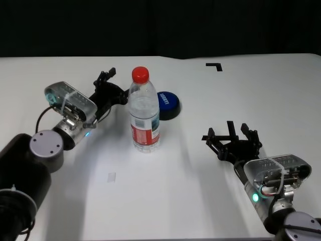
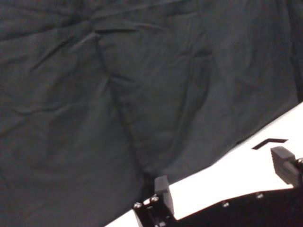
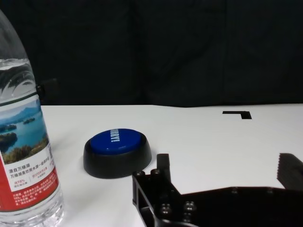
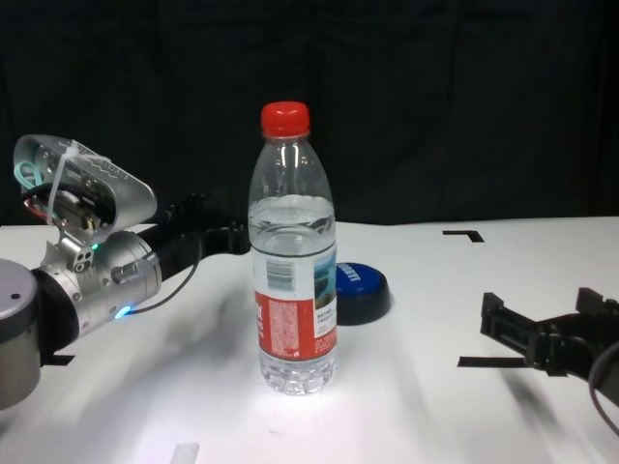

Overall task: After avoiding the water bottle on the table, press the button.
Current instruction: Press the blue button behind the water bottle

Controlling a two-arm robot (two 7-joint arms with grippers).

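The water bottle [image 1: 144, 113], clear with a red cap, stands upright in the middle of the table [image 1: 200, 201]. Just behind it to the right sits the low blue button [image 1: 168, 103] on its dark base. My left gripper [image 1: 106, 76] hovers to the left of the bottle and slightly behind it, pointing at the far edge. In the left wrist view, the left gripper [image 2: 222, 177] is open and holds nothing. My right gripper [image 1: 230, 131] is open at the near right, aimed across the table, with the button [image 3: 118, 149] and bottle [image 3: 26, 156] ahead of it.
A black L-shaped tape mark [image 1: 214, 66] lies at the far right of the table. A small white scrap [image 1: 111, 176] lies near the front left. Black curtain hangs behind the table's far edge.
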